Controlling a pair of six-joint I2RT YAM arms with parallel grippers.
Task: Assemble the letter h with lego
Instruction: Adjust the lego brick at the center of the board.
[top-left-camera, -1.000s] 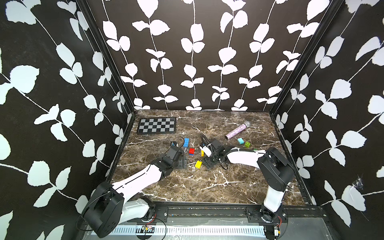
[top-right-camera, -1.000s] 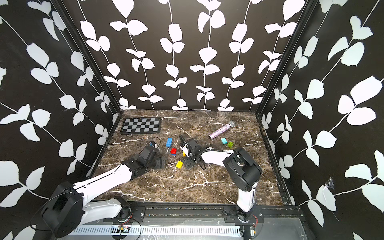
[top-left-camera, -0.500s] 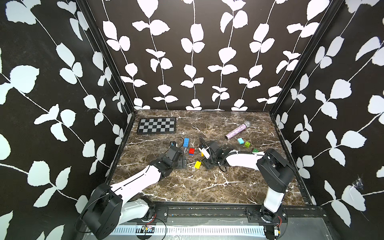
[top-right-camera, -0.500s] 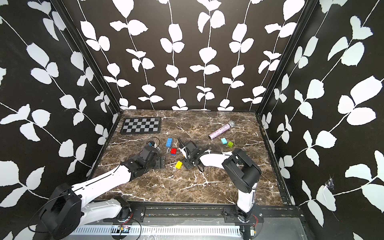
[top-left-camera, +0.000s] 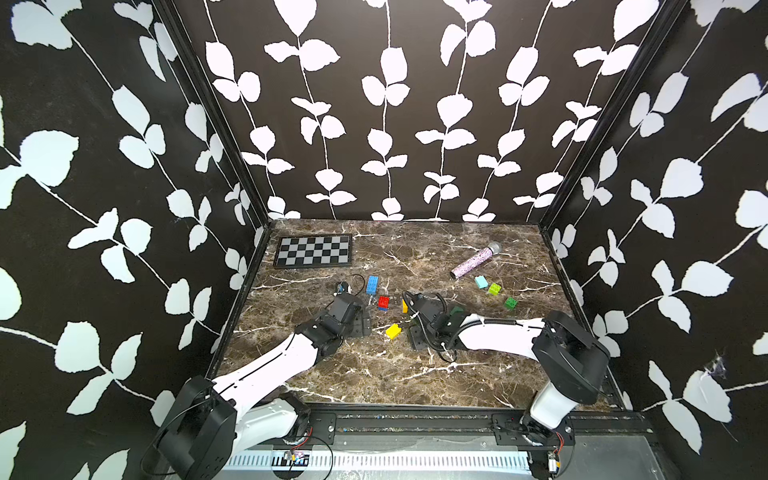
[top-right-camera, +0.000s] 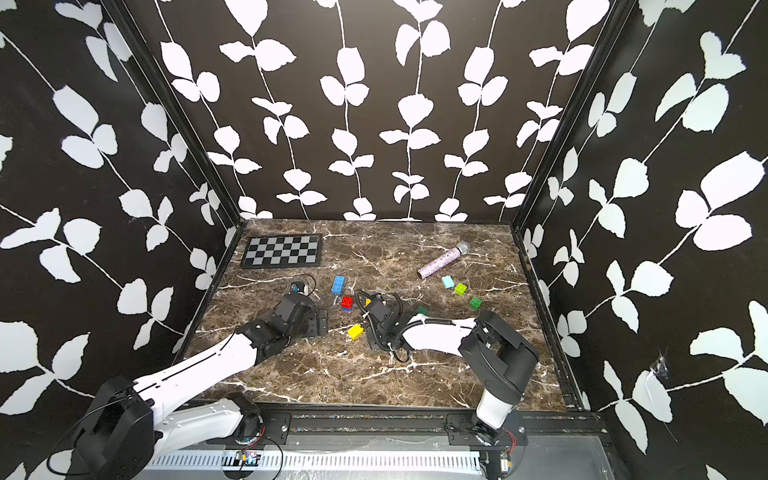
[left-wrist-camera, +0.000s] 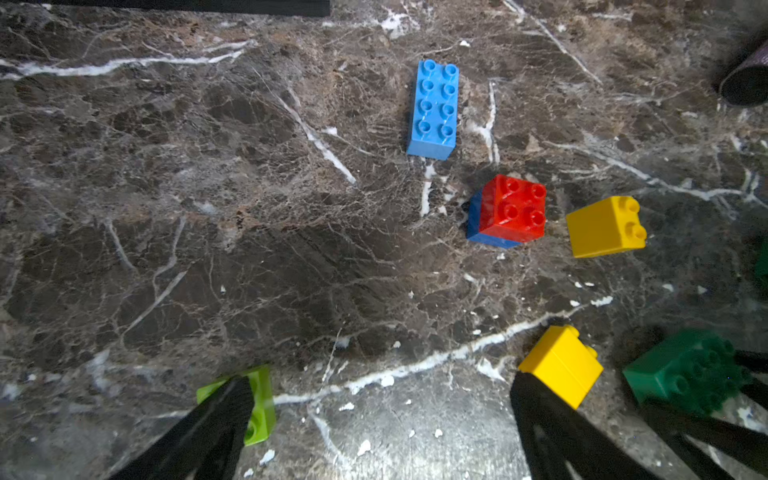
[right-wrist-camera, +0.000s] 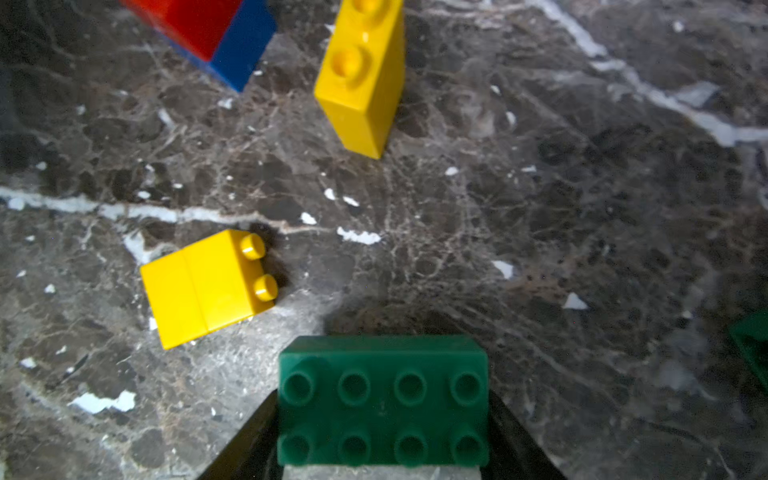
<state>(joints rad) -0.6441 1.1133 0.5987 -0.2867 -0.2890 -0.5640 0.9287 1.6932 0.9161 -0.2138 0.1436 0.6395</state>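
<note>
The left arm (top-left-camera: 270, 365) stretches low and forward over the table, and the left gripper (left-wrist-camera: 378, 399) has its jaws spread wide. The right arm (top-left-camera: 498, 336) lies nearly level (upper link folded back over its base), reaching sideways. Just beside the left gripper, the right gripper (right-wrist-camera: 382, 415) clamps a dark green brick (right-wrist-camera: 382, 361).

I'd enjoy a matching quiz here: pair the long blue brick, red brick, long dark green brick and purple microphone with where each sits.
Things: 1 long blue brick; 2 red brick; 3 long dark green brick; 4 microphone.
Places: A between the fingers of the right gripper; B beside the light blue brick; C stacked on a darker blue brick; D alone, flat on the table, studs up.
Pairs: 1-D; 2-C; 3-A; 4-B.
</note>
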